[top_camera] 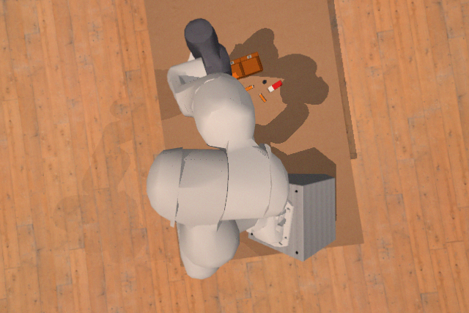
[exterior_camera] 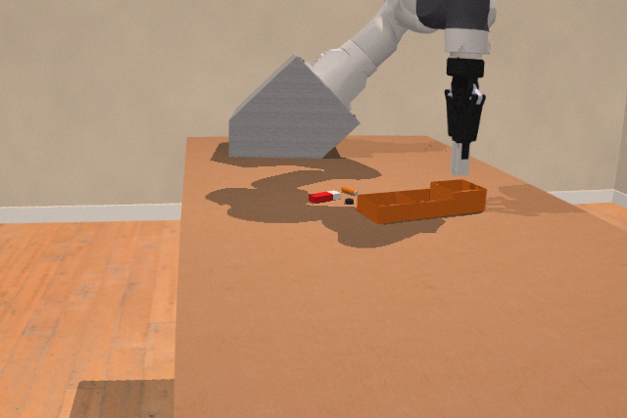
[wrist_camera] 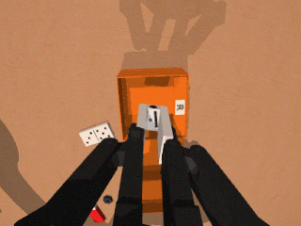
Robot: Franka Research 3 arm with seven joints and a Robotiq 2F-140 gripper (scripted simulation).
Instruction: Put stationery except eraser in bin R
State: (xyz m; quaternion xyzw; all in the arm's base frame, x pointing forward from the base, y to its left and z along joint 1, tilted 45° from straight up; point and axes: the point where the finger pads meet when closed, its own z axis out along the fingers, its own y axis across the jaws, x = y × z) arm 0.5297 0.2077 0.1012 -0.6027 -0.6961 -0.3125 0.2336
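Orange bins [top_camera: 251, 67] [exterior_camera: 430, 209] [wrist_camera: 152, 72] — smooth plastic look; pedestal [top_camera: 319, 209] [exterior_camera: 288, 117] — ridged metal look.

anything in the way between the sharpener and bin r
Nothing visible. The pencil sharpener, held in the gripper, hangs over the open top of bin R. The domino lies beside the bin, outside that drop.

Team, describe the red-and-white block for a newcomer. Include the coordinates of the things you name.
Find the row of orange bins [top_camera: 260, 62] [exterior_camera: 420, 211] [wrist_camera: 152, 72]. Off its low-walled end, past a small dark disc [top_camera: 264, 81] [exterior_camera: 349, 201] [wrist_camera: 107, 199], lies the block [top_camera: 277, 84] [exterior_camera: 321, 197] [wrist_camera: 98, 215]. Unlike the slim orange pieces [top_camera: 262, 97] [exterior_camera: 349, 191] nearby, it's chunky, rectangular, red with one white end.
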